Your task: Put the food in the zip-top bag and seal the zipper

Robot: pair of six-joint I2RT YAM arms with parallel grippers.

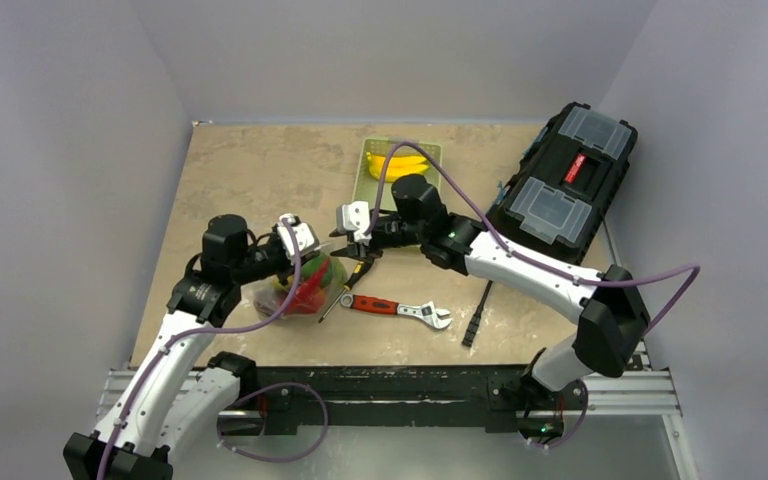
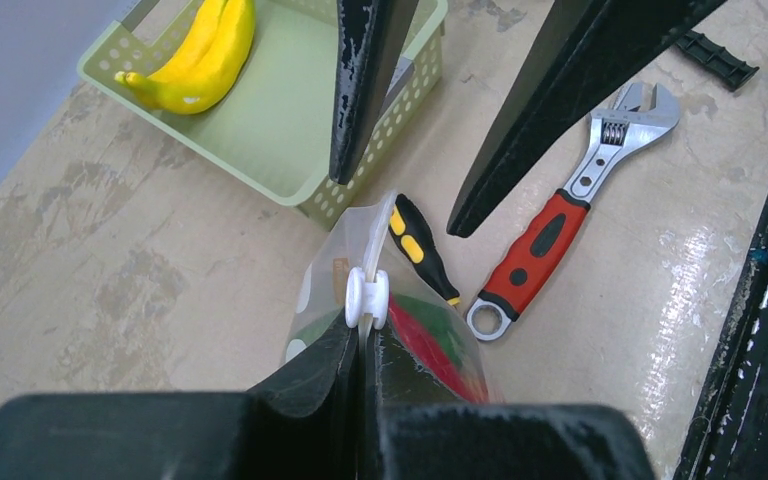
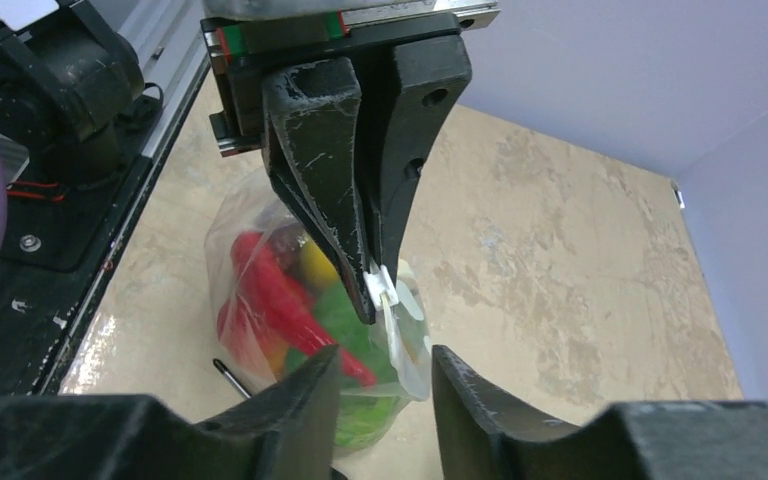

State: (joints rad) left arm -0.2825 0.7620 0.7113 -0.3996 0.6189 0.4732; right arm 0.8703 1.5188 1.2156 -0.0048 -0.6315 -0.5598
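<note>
Your left gripper sits closest, at the bottom of its wrist view. Its jaws are pressed together on the top edge of the zip-top bag, just below the white slider. From that slider the zipper runs up toward centre frame and ends between the two dark fingers of your right gripper, which reach in from the top edge. Those jaws stand partly apart, one on either side of the strip, and neither pinches it.

In the right wrist view the bag shows at lower centre, holding a red chilli pepper with green and yellow pieces around it. At the upper left of the left wrist view, bananas lie in the pale green basket. Right of centre, a red-handled adjustable wrench and a yellow-and-black screwdriver lie on the desk, the screwdriver just beside the bag.
</note>
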